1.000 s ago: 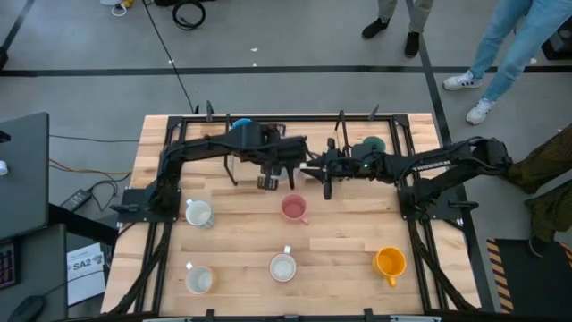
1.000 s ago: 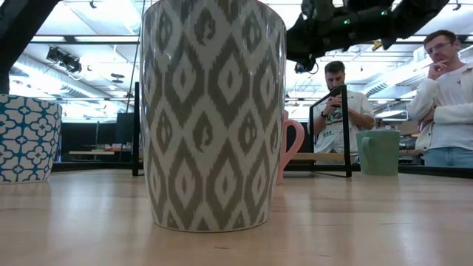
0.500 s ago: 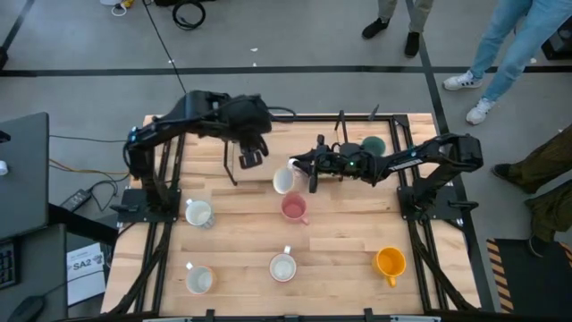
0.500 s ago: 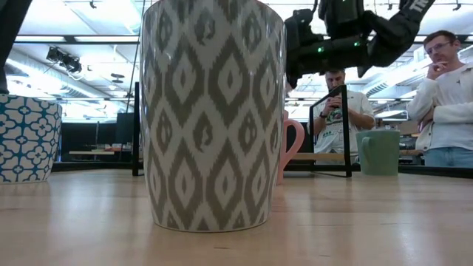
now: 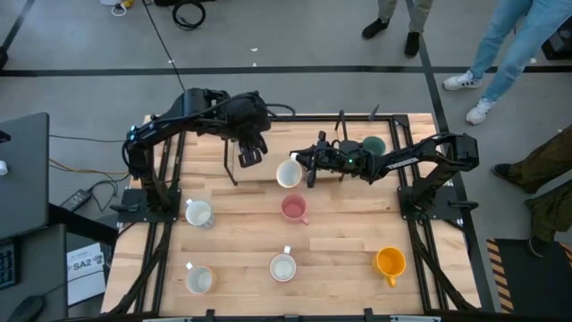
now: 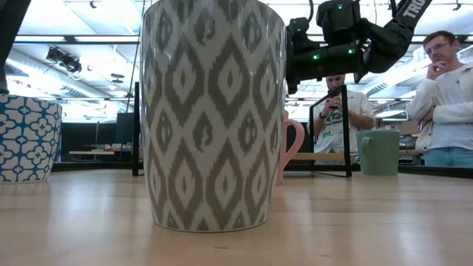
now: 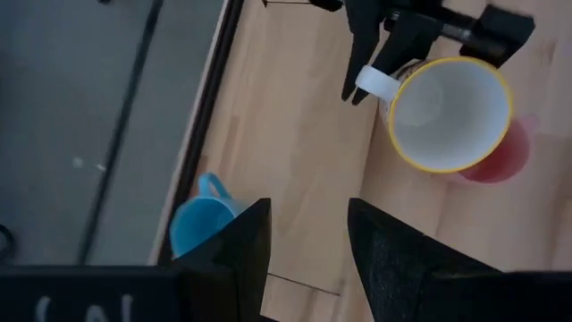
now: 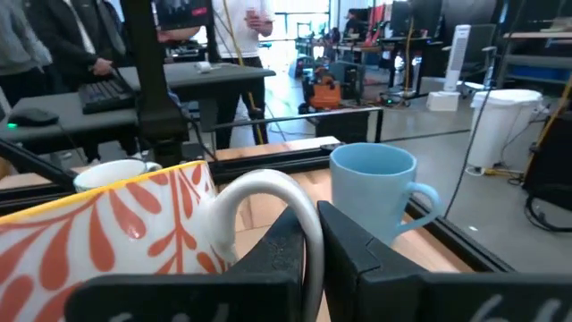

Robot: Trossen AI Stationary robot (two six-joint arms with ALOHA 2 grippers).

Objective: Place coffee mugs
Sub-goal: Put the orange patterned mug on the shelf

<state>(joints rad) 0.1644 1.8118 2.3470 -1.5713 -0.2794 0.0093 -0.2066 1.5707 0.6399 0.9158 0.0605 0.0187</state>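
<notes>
My right gripper (image 5: 309, 169) reaches in from the table's right and is shut on a white mug (image 5: 289, 173) with a yellow rim and an orange leaf pattern (image 8: 98, 241). My left gripper (image 5: 249, 156) hangs open above the far left part of the table, touching nothing. A blue mug (image 7: 201, 224) stands on its base by the far edge. The pink mug (image 5: 293, 208), the dark green mug (image 5: 369, 145), the orange mug (image 5: 390, 262) and three pale mugs (image 5: 198, 213) (image 5: 198, 279) (image 5: 282, 266) stand upright on the table. My right gripper pinches the white handle (image 8: 268, 192) of the leaf-pattern mug between its two fingers (image 7: 362, 49), coming level from the table's right. The mug is lifted clear of the table, mouth up, above and just beyond the pink mug.
In the low view a grey-patterned mug (image 6: 214, 111) fills the foreground, with a blue-patterned one (image 6: 28, 137) to its left. A black metal frame (image 5: 402, 134) borders the table. People stand beyond the far edge (image 6: 443, 96). Bare wood lies between the mug rows (image 5: 340, 241).
A second ago both grippers met over the table's middle. My left gripper has since drawn back up and toward the far left edge, leaving the leaf-pattern mug with my right gripper, which holds it in the air over the same spot.
</notes>
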